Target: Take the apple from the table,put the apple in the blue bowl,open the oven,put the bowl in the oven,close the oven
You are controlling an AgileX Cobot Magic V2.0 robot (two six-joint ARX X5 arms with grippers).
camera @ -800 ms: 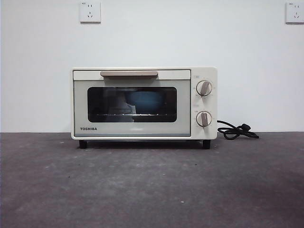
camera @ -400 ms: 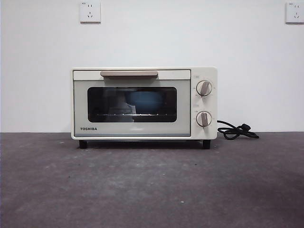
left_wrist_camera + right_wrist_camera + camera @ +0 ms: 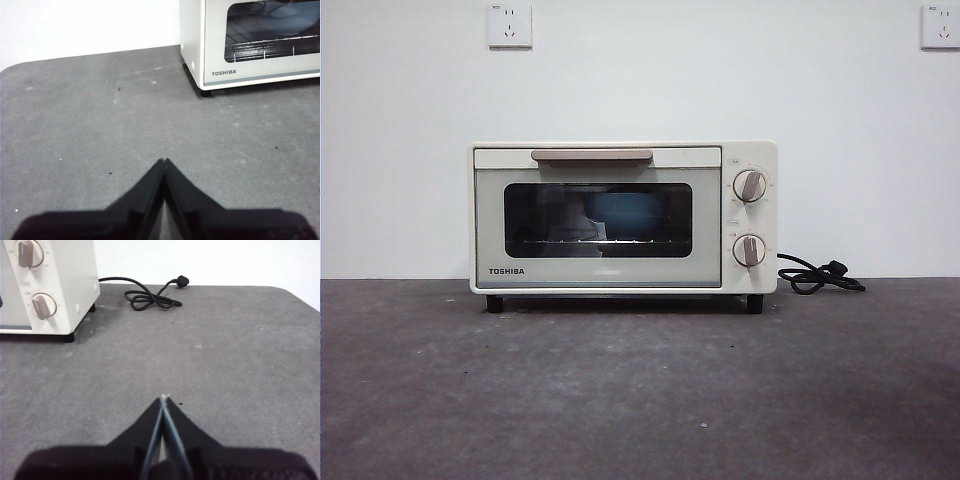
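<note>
Sitting shut, oven [image 3: 623, 217] holds blue bowl [image 3: 625, 212]; table [image 3: 640, 390] around.

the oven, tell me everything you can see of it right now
The oven is a cream-white boxy TOSHIBA toaster oven standing upright on black feet on the dark grey table, against the white wall. Its dark glass door is shut, with a beige bar handle along the top. Two knobs sit one above the other on its right panel. Through the glass, the blue bowl rests on the wire rack. A black cord lies coiled beside it. Neither gripper touches it.
</note>
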